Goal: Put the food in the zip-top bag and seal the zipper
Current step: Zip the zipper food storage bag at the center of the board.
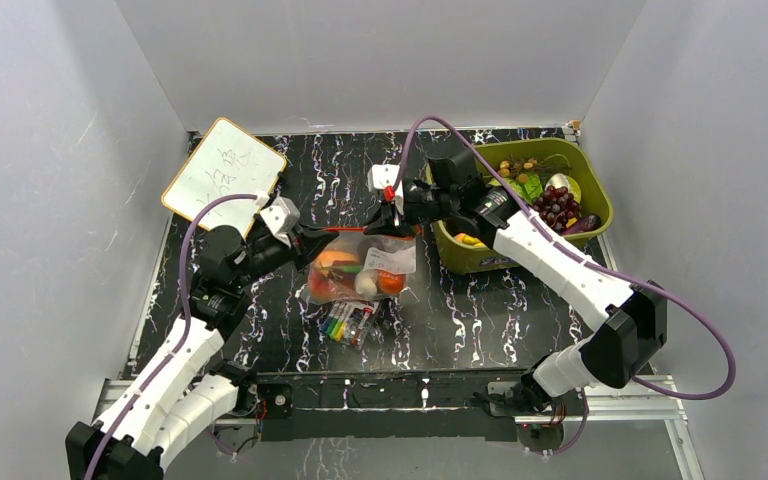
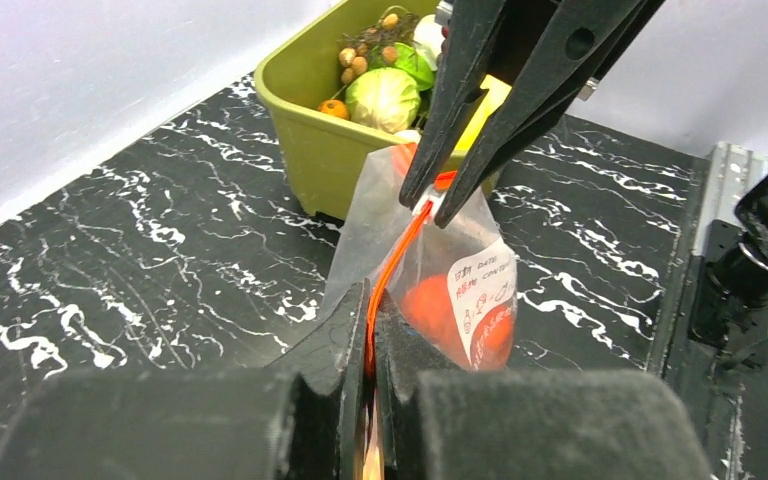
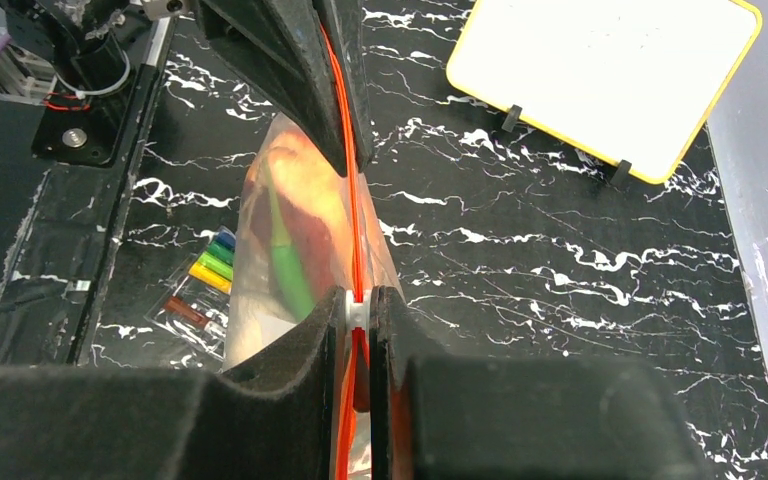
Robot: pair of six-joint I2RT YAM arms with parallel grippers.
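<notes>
The clear zip-top bag hangs just above the black table, stretched between both grippers, with orange, red and green toy food inside it. My left gripper is shut on the left end of the red-orange zipper, seen close in the left wrist view. My right gripper is shut on the zipper's white slider partway along, seen close in the right wrist view. The zipper runs taut between the two.
The olive-green bin at the back right holds more toy food, such as dark grapes and a cabbage. A pack of coloured markers lies in front of the bag. A whiteboard lies at the back left.
</notes>
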